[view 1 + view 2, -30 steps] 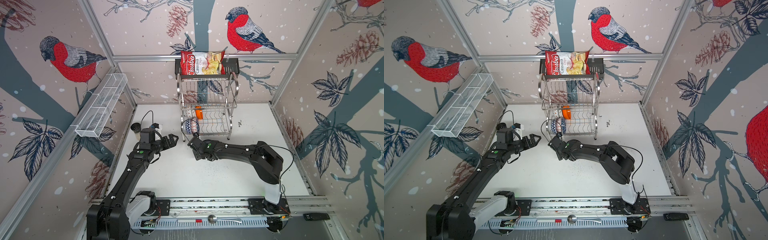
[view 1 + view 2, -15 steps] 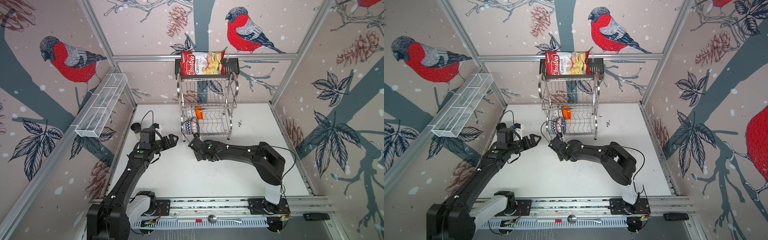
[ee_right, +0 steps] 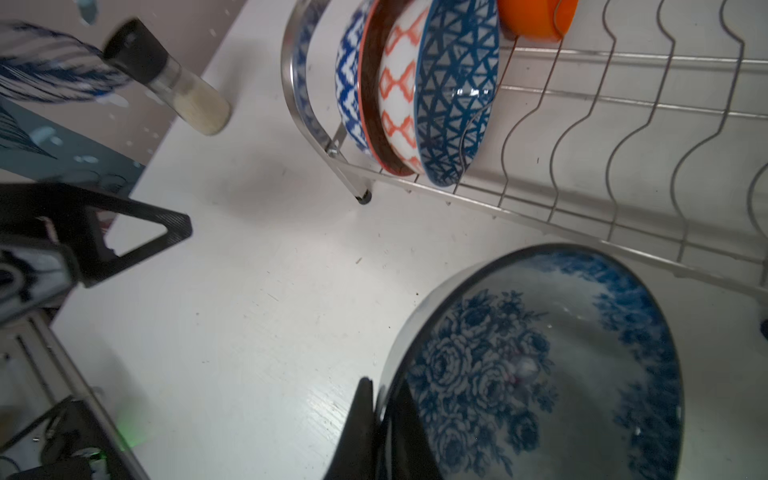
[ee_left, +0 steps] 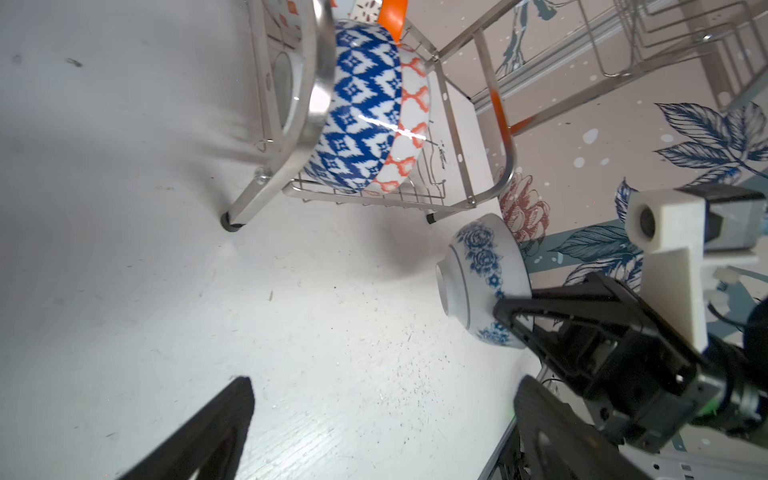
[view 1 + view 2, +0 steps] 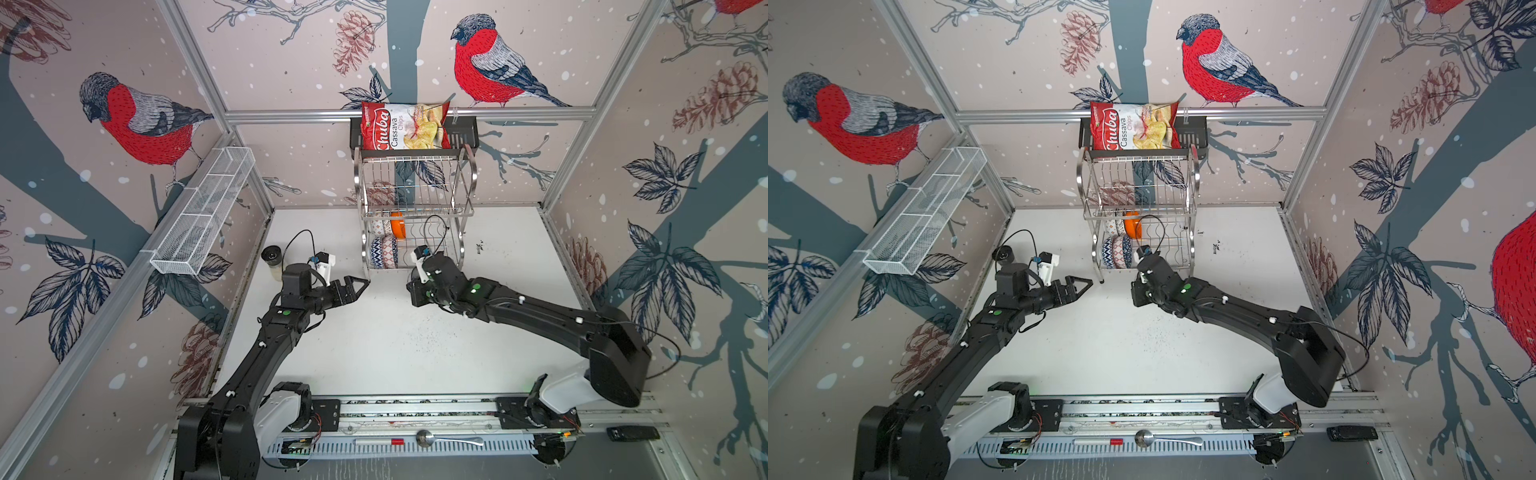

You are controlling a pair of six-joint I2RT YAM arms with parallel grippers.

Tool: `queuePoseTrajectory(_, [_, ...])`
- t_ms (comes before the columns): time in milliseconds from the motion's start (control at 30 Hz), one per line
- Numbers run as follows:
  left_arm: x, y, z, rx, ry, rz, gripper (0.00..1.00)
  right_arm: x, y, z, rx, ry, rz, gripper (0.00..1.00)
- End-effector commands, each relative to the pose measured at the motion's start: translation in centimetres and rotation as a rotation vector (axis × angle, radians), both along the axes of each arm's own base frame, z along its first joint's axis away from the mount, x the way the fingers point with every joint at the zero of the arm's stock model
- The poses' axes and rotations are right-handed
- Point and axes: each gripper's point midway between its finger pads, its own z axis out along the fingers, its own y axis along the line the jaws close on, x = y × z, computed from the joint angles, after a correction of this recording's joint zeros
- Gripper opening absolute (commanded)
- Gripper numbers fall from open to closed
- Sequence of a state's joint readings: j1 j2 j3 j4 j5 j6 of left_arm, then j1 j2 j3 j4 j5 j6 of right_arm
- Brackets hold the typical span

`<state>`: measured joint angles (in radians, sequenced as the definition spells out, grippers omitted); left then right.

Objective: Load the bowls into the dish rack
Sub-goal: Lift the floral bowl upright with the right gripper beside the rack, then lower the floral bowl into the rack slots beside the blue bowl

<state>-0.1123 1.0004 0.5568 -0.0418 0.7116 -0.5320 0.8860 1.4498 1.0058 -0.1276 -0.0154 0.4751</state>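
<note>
My right gripper (image 3: 380,419) is shut on the rim of a blue-floral bowl (image 3: 540,365), one finger inside and one outside. The left wrist view shows this bowl (image 4: 482,282) turned on its side in front of the dish rack (image 4: 307,83). In both top views the right wrist hides the bowl. The rack (image 5: 415,216) (image 5: 1138,217) stands at the back wall. Its lower tier holds a blue-and-white bowl (image 3: 349,79), a red-orange bowl (image 3: 399,95), a dark-blue triangle bowl (image 3: 457,91) and an orange bowl (image 3: 536,16). My left gripper (image 5: 357,286) (image 4: 382,415) stands open and empty, left of the rack.
A glass shaker jar with a black lid (image 5: 272,259) stands by the left wall behind my left arm. A white mesh basket (image 5: 203,216) hangs on that wall. Above the rack a chips bag (image 5: 403,126) sits on a black shelf. A spoon (image 5: 424,438) lies on the front rail.
My right gripper has shut on the floral bowl's rim and risen in front of the rack. The left arm has barely moved.
</note>
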Motion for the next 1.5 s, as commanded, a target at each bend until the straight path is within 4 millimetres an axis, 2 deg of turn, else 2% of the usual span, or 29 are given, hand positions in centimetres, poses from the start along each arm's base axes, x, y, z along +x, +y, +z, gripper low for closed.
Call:
queuePoseTrajectory(0, [0.1, -0.9, 2.3, -0.047, -0.12, -0.039, 0.98, 0.5, 0.8, 5.4, 0.253, -0.076, 0.067, 0.01])
queuePoseTrajectory(67, [-0.3, -1.4, 2.2, -0.043, -0.134, -0.049, 0.98, 1.0, -0.4, 6.9, 0.323, -0.109, 0.061, 0.01])
queuePoseTrajectory(233, [-0.5, -1.8, 1.3, -0.01, -0.118, -0.051, 0.98, 2.2, -2.4, 9.4, 0.484, -0.146, 0.065, 0.01])
queuePoseTrajectory(400, [-0.4, -1.9, 0.7, -0.008, -0.09, -0.051, 0.98, 3.5, -2.9, 10.2, 0.585, -0.164, 0.047, 0.0])
queuePoseTrajectory(667, [-0.5, -2.1, 0.4, -0.002, -0.081, -0.057, 0.98, 6.3, -1.5, 9.1, 0.675, -0.095, 0.016, 0.0])
queuePoseTrajectory(933, [-0.4, -2.0, 0.2, 0.007, -0.072, -0.052, 0.98, 8.1, -0.2, 8.4, 0.757, -0.05, 0.01, 0.0])
queuePoseTrajectory(1233, [-0.4, -2.0, 0.2, 0.005, -0.074, -0.055, 0.98, 9.7, 0.6, 7.3, 0.859, 0.006, 0.021, 0.0])
queuePoseTrajectory(1467, [-0.4, -2.0, 0.1, 0.007, -0.068, -0.052, 0.98, 10.4, 1.3, 5.7, 0.927, 0.055, 0.045, 0.0])
